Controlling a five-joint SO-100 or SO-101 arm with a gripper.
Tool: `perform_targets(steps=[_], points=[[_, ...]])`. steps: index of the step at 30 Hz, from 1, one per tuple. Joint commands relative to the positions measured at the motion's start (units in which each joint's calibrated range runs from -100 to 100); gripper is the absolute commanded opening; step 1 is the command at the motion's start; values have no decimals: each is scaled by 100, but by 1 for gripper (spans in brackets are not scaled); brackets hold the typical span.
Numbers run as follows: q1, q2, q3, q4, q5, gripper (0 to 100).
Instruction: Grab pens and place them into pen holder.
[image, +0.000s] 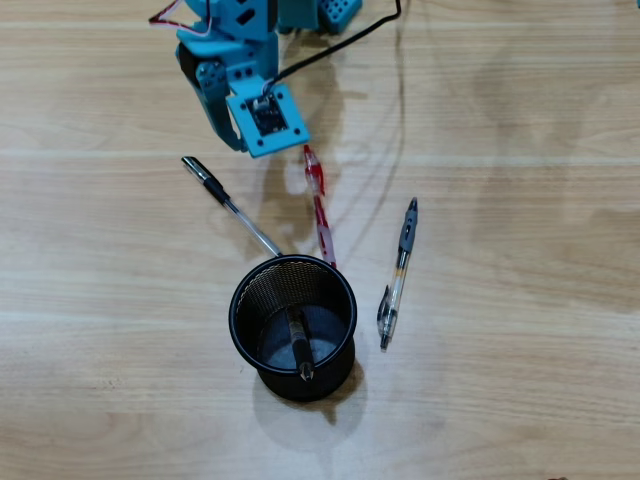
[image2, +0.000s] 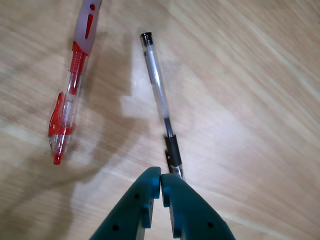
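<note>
Pointing rim-ward: capped pen (image: 232, 208) (diagonal)

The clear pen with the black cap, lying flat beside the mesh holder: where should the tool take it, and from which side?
Probably from straight above, across the clear barrel near mid-length. The clear pen with the black cap lies flat on the table, its far end close against the pen holder, so the middle and cap end are freer. The tool looks shut now and must open, fingers straddling the barrel crosswise.
</note>
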Motion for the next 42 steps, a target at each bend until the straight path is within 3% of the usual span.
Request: perform_targets(steps=[1, 15, 21, 42], points=[[117, 421, -560, 31, 73, 2], [318, 1898, -1040, 31, 246, 2], [345, 2085, -1067, 31, 272, 14], [199, 3070, -1474, 49, 278, 14]])
